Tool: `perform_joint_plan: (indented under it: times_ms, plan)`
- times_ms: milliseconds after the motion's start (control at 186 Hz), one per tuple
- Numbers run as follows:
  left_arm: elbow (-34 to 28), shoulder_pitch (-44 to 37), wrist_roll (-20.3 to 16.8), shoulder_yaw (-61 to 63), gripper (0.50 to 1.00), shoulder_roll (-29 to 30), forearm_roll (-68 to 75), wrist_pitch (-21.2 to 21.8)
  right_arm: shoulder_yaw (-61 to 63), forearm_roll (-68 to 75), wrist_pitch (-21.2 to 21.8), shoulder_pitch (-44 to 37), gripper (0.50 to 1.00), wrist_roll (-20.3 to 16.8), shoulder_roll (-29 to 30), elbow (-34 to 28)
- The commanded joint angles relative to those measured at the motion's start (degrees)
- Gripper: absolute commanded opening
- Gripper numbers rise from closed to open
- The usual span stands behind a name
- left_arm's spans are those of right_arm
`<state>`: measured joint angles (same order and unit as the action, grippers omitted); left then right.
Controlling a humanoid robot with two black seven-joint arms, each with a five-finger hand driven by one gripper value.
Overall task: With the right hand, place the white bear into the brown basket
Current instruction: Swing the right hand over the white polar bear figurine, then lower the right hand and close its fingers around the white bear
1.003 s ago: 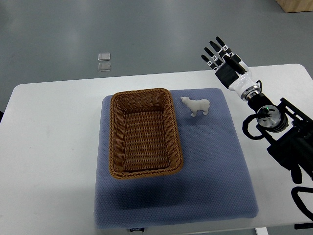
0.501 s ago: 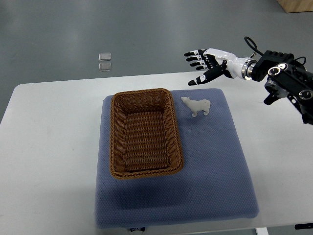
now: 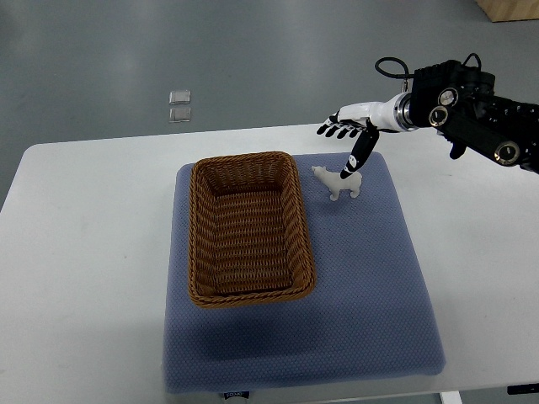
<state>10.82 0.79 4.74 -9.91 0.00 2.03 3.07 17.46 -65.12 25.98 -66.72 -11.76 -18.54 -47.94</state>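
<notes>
A small white bear (image 3: 337,183) stands on the blue mat, just right of the brown wicker basket (image 3: 249,227), near its far right corner. My right hand (image 3: 345,145) comes in from the right edge and hovers over the bear's back end. Its fingers (image 3: 336,130) are spread beyond the bear and its thumb (image 3: 355,157) points down to the bear's back. It holds nothing. The basket has nothing in it. The left arm is out of view.
The blue mat (image 3: 362,295) lies on a white table (image 3: 84,252). Two small clear squares (image 3: 178,106) lie on the grey floor beyond the table's far edge. A wooden corner (image 3: 509,8) shows at the top right.
My right arm has swung round from the right of the mat, and the hand has come down and nearer to the bear. The bear and basket have not moved.
</notes>
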Motion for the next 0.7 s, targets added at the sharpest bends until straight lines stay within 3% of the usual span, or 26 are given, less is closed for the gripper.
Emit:
perform_joint_plan:
  times_ms: [0, 135, 237, 544, 695]
  plan:
    - [0.1, 0.0, 0.0, 0.1, 1.000, 0.0, 0.1, 0.0, -0.1, -0.4, -2.0, 1.4, 0.921, 0.1, 1.0, 0.0]
    - [0.1, 0.0, 0.0, 0.1, 1.000, 0.0, 0.1, 0.0, -0.7, -0.5, -4.9, 3.0, 0.909, 0.2, 1.9, 0.0]
    - [0.0, 0.0, 0.0, 0.1, 1.000, 0.0, 0.0, 0.0, -0.9, -2.6, -5.8, 4.6, 0.832, 0.4, 2.8, 0.5]
    - [0.1, 0.0, 0.0, 0.0, 1.000, 0.0, 0.1, 0.0, -1.5, -5.8, -6.9, 6.3, 0.738, 1.1, 3.5, 1.0]
    - [0.0, 0.0, 0.0, 0.0, 1.000, 0.0, 0.0, 0.0, -2.7, -6.0, -7.3, 6.6, 0.639, 1.9, 3.6, 1.7]
